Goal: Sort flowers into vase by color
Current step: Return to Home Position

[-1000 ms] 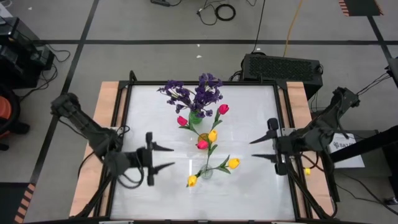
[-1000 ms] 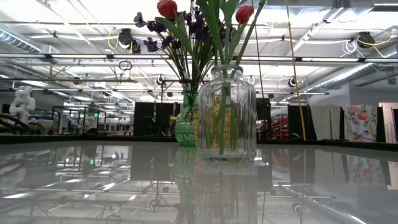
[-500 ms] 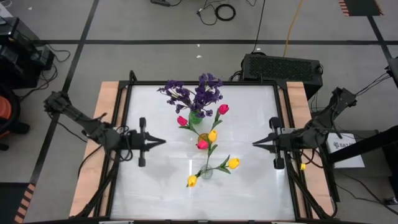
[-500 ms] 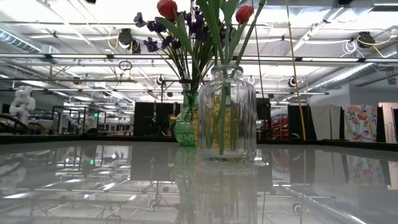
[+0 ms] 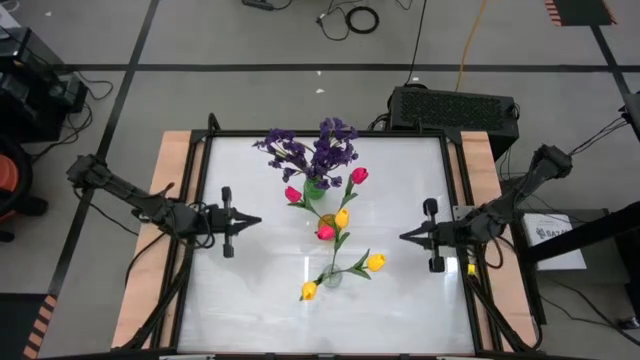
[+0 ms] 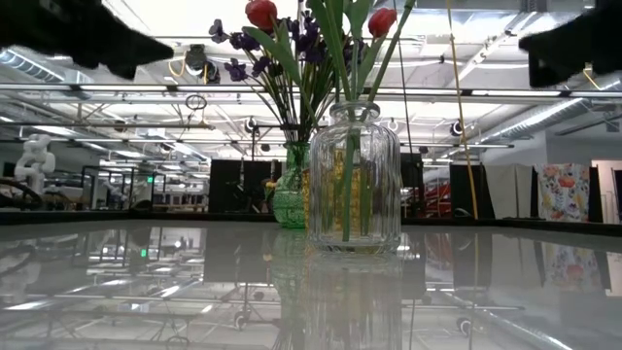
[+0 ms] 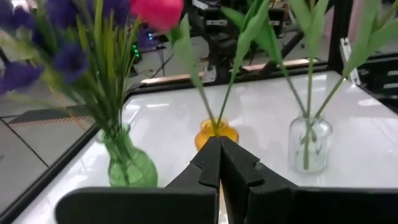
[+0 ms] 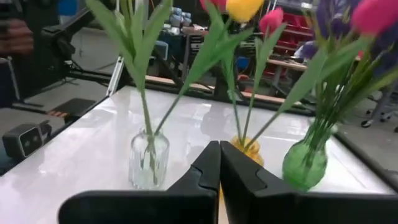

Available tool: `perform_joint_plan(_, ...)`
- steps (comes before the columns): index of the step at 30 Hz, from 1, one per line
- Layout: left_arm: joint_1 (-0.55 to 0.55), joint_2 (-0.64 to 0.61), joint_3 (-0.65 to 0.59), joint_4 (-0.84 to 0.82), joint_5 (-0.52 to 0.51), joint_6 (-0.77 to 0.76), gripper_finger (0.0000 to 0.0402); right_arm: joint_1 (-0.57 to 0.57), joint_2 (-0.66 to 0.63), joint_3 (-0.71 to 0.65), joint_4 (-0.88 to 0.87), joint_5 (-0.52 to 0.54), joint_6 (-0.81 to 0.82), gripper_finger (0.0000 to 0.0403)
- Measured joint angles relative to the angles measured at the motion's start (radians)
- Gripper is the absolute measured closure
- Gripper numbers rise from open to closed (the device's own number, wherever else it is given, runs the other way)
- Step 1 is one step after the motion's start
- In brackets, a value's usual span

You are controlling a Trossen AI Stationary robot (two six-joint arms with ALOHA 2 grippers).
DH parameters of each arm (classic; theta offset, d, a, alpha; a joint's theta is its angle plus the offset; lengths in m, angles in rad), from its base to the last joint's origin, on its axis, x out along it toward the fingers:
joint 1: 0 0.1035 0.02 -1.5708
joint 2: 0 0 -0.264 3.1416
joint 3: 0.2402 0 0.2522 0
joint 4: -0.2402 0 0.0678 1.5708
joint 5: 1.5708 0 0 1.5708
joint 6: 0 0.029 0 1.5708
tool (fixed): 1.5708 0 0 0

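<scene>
Both pairs of jaws, spread wide a second ago, are now pressed together and hold nothing. Both arms have come down lower over the table (image 5: pixel 420 170). The left jaws, at the end of the left arm (image 5: pixel 130 193), and the right jaws, at the end of the right arm (image 5: pixel 500 210), point at each other, with all three vases in the stretch between them. I judge the sorting finished and the arms simply coming down.

The flowers stand by colour. The purple sprigs (image 5: pixel 315 150) are in the green vase (image 7: pixel 130 165), off to one side of both tips. The pink-red tulips (image 5: pixel 359 175) are in the amber vase (image 7: pixel 216 132), straight ahead of the left jaws. The yellow tulips (image 5: pixel 375 262) are in the transparent vase (image 8: pixel 149 157), ahead of the right jaws and slightly aside. No stem lies loose on the table.

A black box (image 5: pixel 455 105) and floor cables lie beyond the table, well away from either pair of jaws. The leaning tulip heads reach outward but stay well apart from both tips, so the descent looks unobstructed.
</scene>
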Motion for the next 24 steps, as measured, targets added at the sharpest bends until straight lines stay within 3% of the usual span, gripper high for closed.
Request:
perform_joint_plan(7,0.072,-0.069,-0.136,0.131,0.074,-0.005,0.0396,-0.071,-0.004,-0.172,0.239,-0.063,0.004,0.0402)
perform_joint_plan(24,0.265,-0.278,-0.247,0.114,0.335,0.0,0.0396,-0.224,-0.005,-0.182,0.204,-0.284,0.083,0.0403)
